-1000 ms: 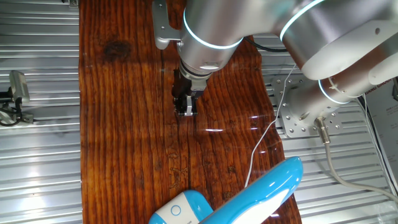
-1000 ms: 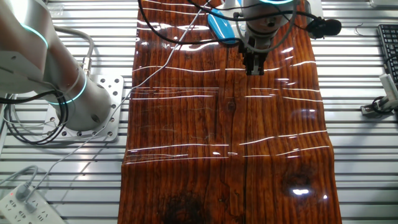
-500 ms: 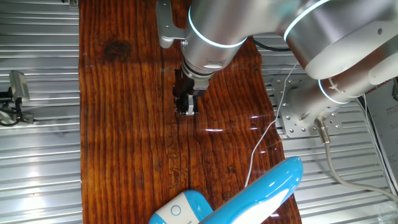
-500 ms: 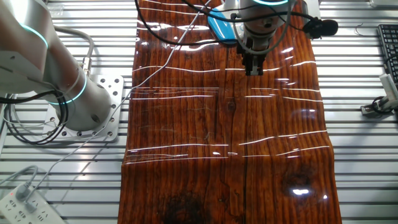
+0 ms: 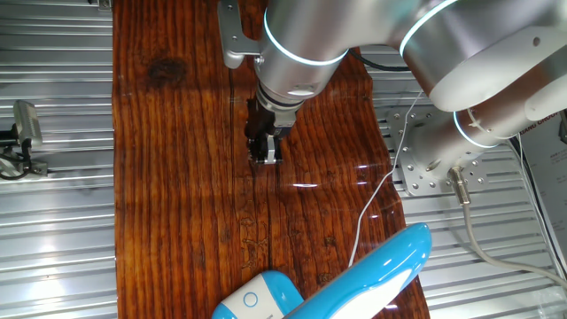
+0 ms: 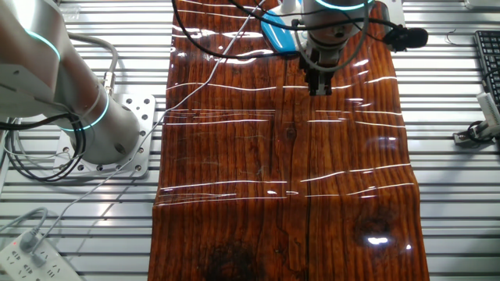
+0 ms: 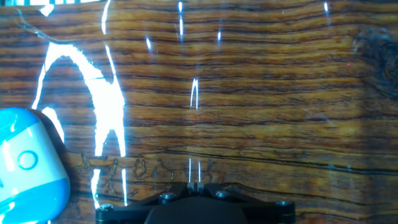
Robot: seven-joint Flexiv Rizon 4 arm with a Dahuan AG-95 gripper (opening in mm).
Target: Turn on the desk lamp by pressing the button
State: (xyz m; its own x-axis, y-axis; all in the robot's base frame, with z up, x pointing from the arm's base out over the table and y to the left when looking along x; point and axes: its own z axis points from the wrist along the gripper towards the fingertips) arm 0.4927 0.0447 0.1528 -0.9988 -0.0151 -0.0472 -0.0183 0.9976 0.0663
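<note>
The desk lamp [image 5: 372, 275] lies at the near edge of the wooden board, sky-blue and white, with its rounded base [image 5: 252, 301] carrying a round button [image 5: 251, 299]. In the hand view the base [image 7: 25, 168] and its button [image 7: 27, 160] sit at the far left. From the other fixed view only a blue part of the lamp [image 6: 277, 35] shows behind the arm. My gripper [image 5: 264, 158] hangs high above the bare board, well short of the lamp base. Its fingertips [image 7: 196, 184] are shut together on nothing.
The lamp's thin white cord [image 5: 372, 199] runs over the board's right side towards the robot's base plate [image 6: 117, 133]. A power strip [image 6: 27, 250] lies on the slatted metal table. A keyboard [image 6: 488, 55] sits at the right edge, a small clamp fixture [image 5: 22, 133] at the left.
The arm shifted very slightly and came back; the gripper stands at almost the same spot above the board. The lamp has not moved.
</note>
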